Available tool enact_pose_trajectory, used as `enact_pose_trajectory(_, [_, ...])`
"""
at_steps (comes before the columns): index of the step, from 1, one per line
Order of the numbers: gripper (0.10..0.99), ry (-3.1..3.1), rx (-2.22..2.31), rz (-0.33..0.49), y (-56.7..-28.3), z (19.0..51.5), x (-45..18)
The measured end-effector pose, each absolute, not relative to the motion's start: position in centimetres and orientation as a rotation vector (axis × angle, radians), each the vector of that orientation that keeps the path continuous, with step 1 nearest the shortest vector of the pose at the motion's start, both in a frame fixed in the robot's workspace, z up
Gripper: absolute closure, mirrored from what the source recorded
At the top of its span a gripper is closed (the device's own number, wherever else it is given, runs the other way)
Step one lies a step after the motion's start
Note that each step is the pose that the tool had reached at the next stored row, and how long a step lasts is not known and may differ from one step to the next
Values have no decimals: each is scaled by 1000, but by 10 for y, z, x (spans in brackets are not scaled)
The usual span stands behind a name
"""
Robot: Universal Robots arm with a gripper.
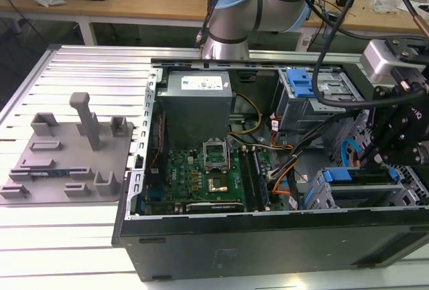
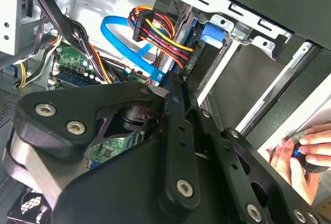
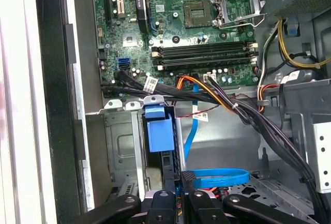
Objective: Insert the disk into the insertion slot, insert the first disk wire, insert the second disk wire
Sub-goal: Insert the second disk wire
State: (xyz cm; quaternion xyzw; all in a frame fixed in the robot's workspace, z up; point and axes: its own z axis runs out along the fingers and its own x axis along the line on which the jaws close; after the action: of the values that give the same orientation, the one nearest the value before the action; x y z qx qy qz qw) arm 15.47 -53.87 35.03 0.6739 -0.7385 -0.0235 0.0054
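The arm (image 1: pixel 236 10) reaches down, its gripper (image 1: pixel 395 136) low, fingers close together.

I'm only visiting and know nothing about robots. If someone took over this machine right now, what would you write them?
Hand: low inside the computer case, right over the drive cage; its grip cannot be judged from these views.
Disk: its blue carrier stands in the insertion slot, directly under the hand. Whether it is fully seated is unclear.
Wires: the blue flat cable and the coloured wire bundle lie beside the slot; neither can be seen plugged into the disk.
Done: disk at least partly in. Left: confirm seating, both wires.
Note: a person's fingers are just outside the case.
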Motion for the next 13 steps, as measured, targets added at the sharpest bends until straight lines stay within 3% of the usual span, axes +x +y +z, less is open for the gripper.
enact_pose_trajectory(13, [922,-2312,2110,-73,-539,344,155])
